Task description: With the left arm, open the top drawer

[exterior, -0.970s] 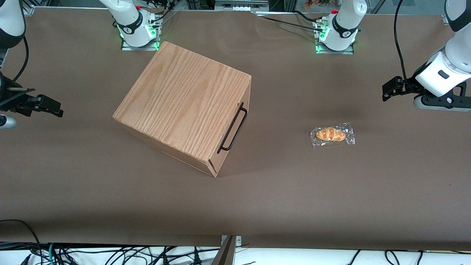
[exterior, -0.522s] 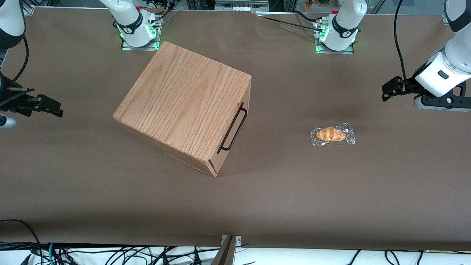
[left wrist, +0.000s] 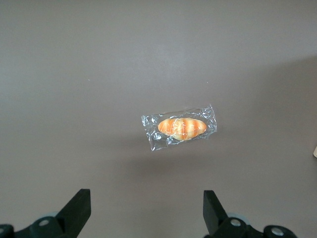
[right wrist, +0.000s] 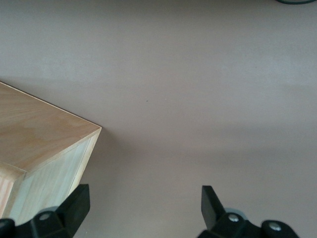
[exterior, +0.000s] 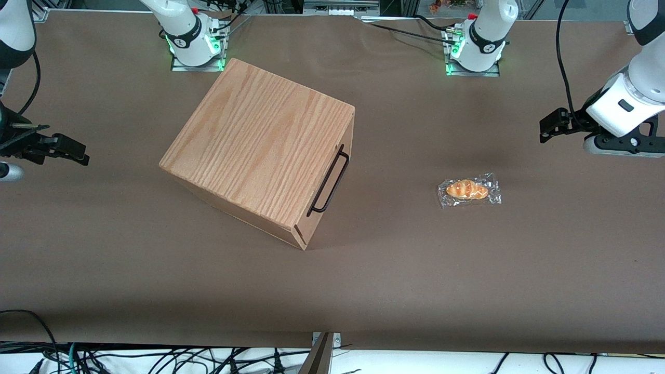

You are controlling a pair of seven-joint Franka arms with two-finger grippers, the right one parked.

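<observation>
End effector [exterior: 546,127]: you find it at the working arm's end of the desk, held above the surface. Its two black fingers [left wrist: 79,207] stand wide apart with nothing between them.

Left arm [exterior: 626,101]: its white wrist sits just outward of the end effector, near the desk's edge.

Change over the last second: you can see almost none. From the front, the end effector sits as high as it did a second ago and is level with its place half a second ago. The cabinet and the pastry have not moved.

Meaning for the task: judge the approach as not yet begun. The drawer is shut and its handle untouched.

Wrapped pastry [left wrist: 182,128]: in the wrist view it lies on the bare desk ahead of the open fingers. From the front it lies between the end effector and the cabinet, nearer the end effector.

Top drawer [exterior: 332,174]: it sits closed in the cabinet, flush with the front face. Its front is turned toward the working arm's end of the desk.

Handle [exterior: 329,182]: the thin black wire bar runs along the drawer front, standing slightly proud of the wood.

Drawer relative to end effector: well apart. You must carry the end effector past the pastry toward the cabinet, and lower, to reach the bar.

Cabinet [exterior: 260,150]: a wooden cube set askew on the desk [exterior: 363,280], toward the parked arm's end from the pastry.
</observation>
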